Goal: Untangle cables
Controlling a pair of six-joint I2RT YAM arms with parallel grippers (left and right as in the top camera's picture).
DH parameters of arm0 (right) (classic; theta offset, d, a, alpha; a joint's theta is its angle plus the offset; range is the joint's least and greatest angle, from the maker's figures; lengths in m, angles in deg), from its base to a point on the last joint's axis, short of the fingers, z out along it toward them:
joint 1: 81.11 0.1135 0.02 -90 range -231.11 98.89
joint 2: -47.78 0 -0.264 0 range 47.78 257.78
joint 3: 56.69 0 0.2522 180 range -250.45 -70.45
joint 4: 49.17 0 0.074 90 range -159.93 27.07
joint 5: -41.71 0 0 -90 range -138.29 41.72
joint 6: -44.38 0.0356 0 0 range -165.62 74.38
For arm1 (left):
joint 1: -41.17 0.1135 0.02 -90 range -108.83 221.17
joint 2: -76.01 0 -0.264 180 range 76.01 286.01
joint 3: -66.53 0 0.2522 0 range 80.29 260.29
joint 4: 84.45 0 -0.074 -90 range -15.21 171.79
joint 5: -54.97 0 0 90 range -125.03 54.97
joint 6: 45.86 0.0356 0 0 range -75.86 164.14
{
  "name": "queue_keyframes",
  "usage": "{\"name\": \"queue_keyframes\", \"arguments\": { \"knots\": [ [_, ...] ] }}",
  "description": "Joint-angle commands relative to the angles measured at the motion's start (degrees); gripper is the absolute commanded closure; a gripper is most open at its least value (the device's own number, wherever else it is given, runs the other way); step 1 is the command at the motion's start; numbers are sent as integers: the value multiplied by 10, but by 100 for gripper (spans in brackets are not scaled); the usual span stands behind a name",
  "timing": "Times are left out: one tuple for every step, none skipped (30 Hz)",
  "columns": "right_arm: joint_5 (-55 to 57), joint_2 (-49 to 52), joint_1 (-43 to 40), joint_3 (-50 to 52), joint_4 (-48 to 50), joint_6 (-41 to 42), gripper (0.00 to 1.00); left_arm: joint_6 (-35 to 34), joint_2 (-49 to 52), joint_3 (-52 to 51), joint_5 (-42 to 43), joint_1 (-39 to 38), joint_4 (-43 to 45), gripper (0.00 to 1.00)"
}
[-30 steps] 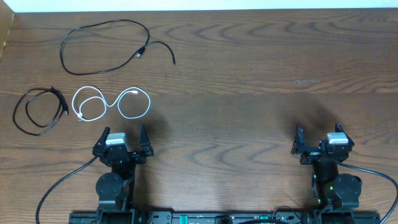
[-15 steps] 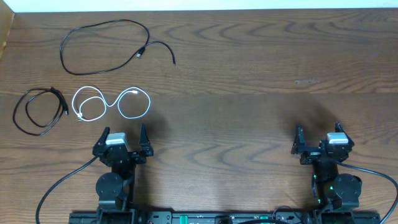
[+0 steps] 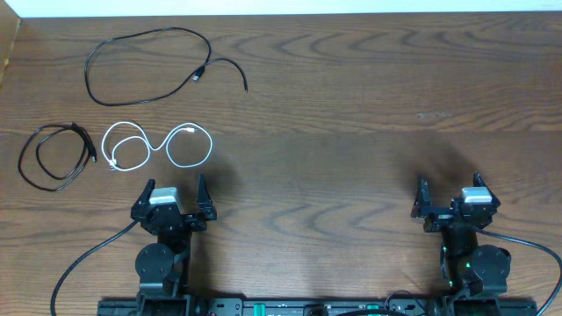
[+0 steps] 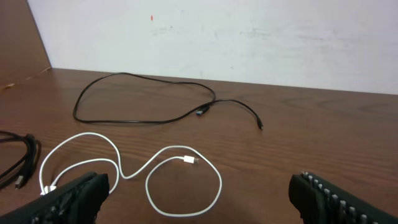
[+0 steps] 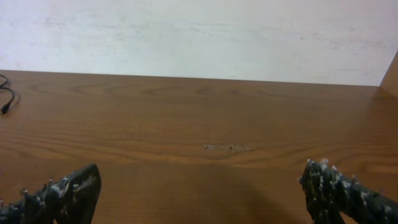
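Observation:
Three cables lie apart on the left half of the wooden table. A long black cable (image 3: pixel 149 63) makes a wide loop at the back; it also shows in the left wrist view (image 4: pixel 143 99). A white cable (image 3: pixel 158 147) lies in two loops in front of it, and shows in the left wrist view (image 4: pixel 149 177). A coiled black cable (image 3: pixel 54 156) lies at the far left, its edge in the left wrist view (image 4: pixel 18 163). My left gripper (image 3: pixel 172 195) is open and empty, just in front of the white cable. My right gripper (image 3: pixel 449 193) is open and empty at the right, far from all cables.
A pale scuff mark (image 3: pixel 433 115) is on the table beyond the right gripper. A white wall (image 4: pixel 249 37) runs behind the table's far edge. Thick black robot cables (image 3: pixel 88 259) trail from the grippers at the front.

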Motion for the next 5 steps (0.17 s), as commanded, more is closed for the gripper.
{"name": "queue_keyframes", "arguments": {
  "knots": [
    [0,-3,-2,2,-2,-5,1,8,-3,-14,-5,-1,-17,2],
    [0,-3,-2,2,-2,-5,1,8,-3,-14,-5,-1,-17,2],
    [0,-3,-2,2,-2,-5,1,8,-3,-14,-5,-1,-17,2],
    [0,-3,-2,2,-2,-5,1,8,-3,-14,-5,-1,-17,2],
    [0,-3,-2,2,-2,-5,1,8,-3,-14,-5,-1,-17,2]
  ]
}}
